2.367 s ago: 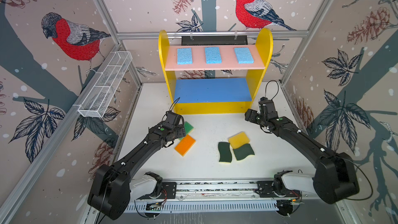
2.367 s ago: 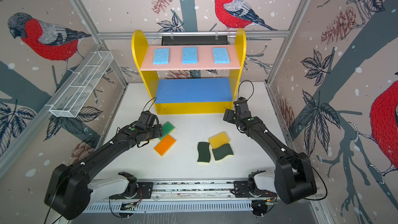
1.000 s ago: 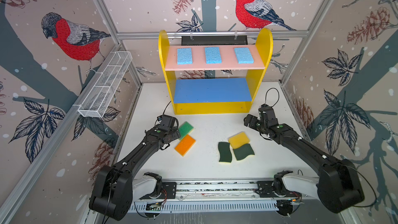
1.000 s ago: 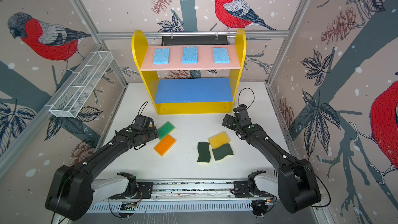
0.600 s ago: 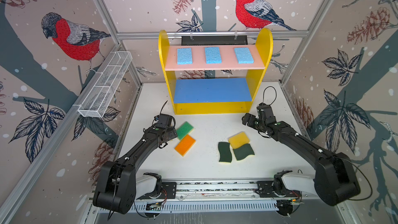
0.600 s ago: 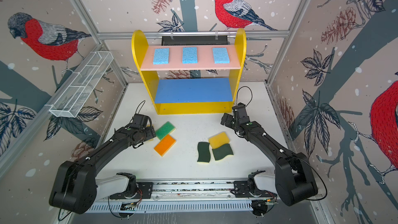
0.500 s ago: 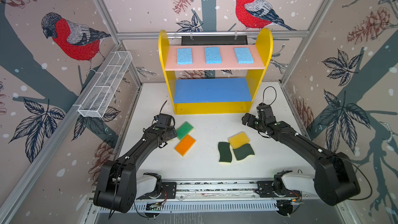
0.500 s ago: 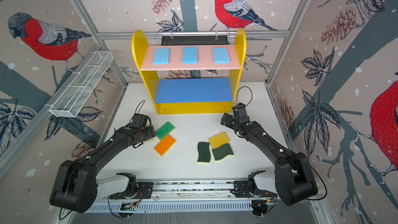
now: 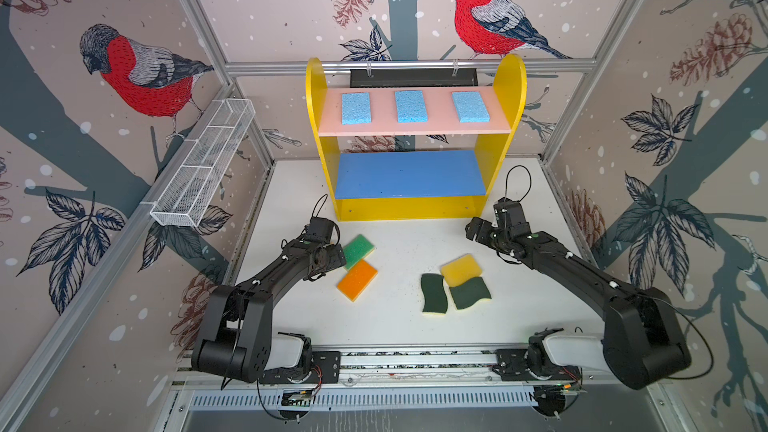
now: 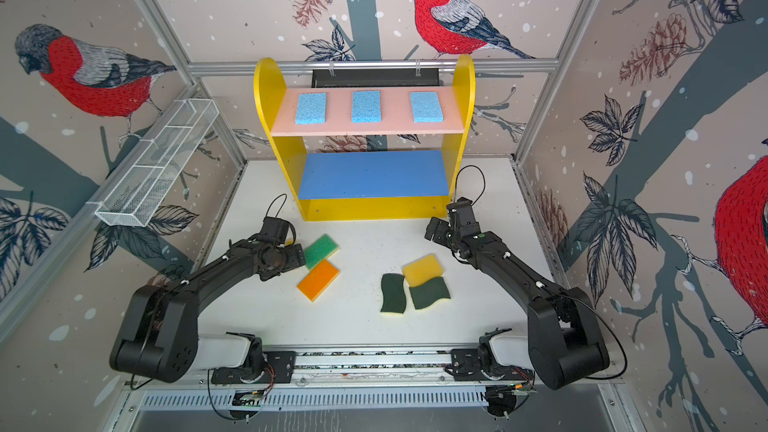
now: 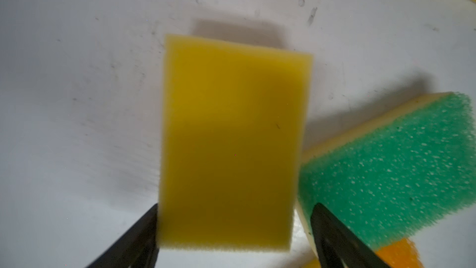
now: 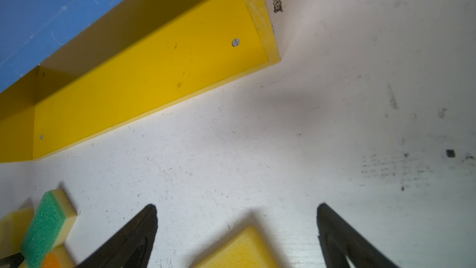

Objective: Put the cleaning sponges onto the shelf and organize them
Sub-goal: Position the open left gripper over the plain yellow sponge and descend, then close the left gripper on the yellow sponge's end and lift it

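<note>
On a white worktop (image 9: 390, 326) walled with bird-patterned panels stood a yellow-sided shelf (image 9: 314, 118). Three light-blue sponges (image 9: 410, 106) lay flat in a spaced row on its pink top board (image 9: 496, 126).

In front of the shelf, to the left, the left gripper (image 11: 235, 207) hung low over a yellow block sponge (image 11: 231, 137) lying flat. Its jaws were released and spread to either side of the sponge, one finger at its edge and the other just clear.

A green-topped sponge (image 9: 358, 250) lay just beside it, touching an orange-topped sponge (image 9: 357, 280). Further right, a second yellow sponge (image 9: 460, 270) touched two dark-green wavy scourers (image 9: 433, 293).

The right gripper (image 12: 237, 205) hovered near the shelf's front right corner, jaws released and empty.
</note>
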{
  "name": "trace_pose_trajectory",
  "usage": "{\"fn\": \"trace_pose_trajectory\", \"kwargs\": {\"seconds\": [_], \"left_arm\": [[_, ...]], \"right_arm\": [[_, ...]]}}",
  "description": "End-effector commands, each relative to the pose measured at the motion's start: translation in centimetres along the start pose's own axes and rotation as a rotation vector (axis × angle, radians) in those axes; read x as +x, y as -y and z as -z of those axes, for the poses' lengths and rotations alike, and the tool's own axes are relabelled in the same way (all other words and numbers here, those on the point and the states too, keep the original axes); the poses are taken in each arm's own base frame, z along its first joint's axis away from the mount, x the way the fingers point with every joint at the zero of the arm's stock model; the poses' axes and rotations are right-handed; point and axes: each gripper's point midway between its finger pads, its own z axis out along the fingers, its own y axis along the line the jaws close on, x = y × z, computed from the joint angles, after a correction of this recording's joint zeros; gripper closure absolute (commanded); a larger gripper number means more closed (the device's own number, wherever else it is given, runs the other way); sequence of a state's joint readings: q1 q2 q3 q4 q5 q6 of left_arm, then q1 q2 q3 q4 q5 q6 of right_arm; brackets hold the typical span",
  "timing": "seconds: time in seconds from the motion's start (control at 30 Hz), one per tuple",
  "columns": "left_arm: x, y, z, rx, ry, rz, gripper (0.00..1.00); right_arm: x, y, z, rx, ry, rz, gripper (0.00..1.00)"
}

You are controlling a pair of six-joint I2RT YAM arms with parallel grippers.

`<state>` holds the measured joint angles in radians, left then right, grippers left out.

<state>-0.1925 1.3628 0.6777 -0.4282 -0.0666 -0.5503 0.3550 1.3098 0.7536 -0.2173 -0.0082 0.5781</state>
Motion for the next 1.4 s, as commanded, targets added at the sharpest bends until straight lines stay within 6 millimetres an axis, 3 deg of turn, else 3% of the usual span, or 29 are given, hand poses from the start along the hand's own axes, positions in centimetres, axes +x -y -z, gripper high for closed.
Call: {"fn": "trace_pose_trajectory", "kwargs": {"seconds": [0.0,0.4,0.83,1.37], "left_arm": [[0.1,1.3,-0.1,0.072,-0.012,-0.002,0.12],[0.2,0.3,-0.6,0.015,-0.014,0.050,0.11],[-2.1,0.0,0.8,-0.016,0.072,0.098,0.12],[-2.4,-0.6,-0.4,-0.047,0.043,0.119,0.13]], "right_arm": [[-0.4,-0.3,0.2,-0.014,0.018,0.004,0.03],[-0.7,0.0,0.8,-0.016,0.037,-0.003,0.03],[-1.0,0.1,1.2,-0.006,0.050,0.001,0.03],[-1.4,-0.1,1.3,-0.012,0.060,0.006,0.03]]}}
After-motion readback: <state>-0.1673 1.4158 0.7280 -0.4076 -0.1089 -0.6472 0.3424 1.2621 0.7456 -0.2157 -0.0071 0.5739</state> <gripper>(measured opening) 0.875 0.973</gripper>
